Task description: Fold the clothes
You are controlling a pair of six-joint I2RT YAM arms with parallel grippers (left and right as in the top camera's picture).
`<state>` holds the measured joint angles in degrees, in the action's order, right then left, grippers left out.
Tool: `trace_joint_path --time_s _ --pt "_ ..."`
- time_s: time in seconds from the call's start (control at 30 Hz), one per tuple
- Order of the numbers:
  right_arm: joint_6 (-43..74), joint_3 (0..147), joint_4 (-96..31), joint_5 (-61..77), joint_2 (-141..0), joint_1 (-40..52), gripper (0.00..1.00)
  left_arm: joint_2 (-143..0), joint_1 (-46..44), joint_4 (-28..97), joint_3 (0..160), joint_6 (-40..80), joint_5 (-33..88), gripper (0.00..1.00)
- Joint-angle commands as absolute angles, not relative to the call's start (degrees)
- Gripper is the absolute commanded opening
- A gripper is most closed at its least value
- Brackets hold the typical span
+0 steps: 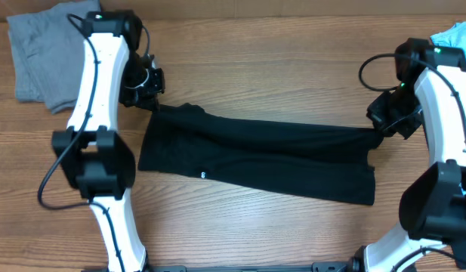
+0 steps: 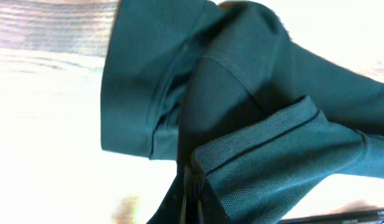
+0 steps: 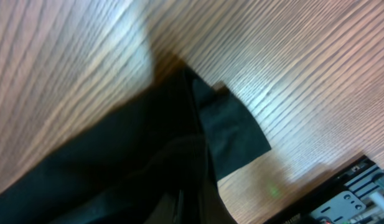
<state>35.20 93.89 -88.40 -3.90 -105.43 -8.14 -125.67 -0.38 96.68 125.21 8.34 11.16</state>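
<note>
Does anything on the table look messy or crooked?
Yes. The black fabric T-shirt lies crooked, slanting across the wooden table between the left hand and the right hand, both shut on its ends, and bunches up by the left hand. A grey cloth garment sits neatly folded in the far left corner.

black T-shirt (image 1: 263, 155), folded lengthwise, stretched across table

A black fabric T-shirt (image 1: 255, 155) is laid across the brown wooden bench (image 1: 278, 60). A grey fabric garment (image 1: 36, 53) and a pale-blue fabric garment (image 1: 455, 34) are placed at its far corners.
</note>
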Motion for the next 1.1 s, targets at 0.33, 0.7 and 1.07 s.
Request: trace_joint_path --time_s 0.33,0.7,1.07 --pt "39.7 77.4 -79.8 -5.5 -104.9 -9.5 0.04 -124.3 1.2 91.0 104.5 6.4 8.4 0.04" --pt "39.2 75.6 -80.0 -7.5 -104.9 -11.8 0.04 -124.3 2.3 86.7 99.0 6.6 8.4 0.06" --pt "37.5 71.9 -83.4 -10.0 -104.9 -10.8 0.68 -124.3 2.2 86.8 99.2 6.4 8.4 0.69"
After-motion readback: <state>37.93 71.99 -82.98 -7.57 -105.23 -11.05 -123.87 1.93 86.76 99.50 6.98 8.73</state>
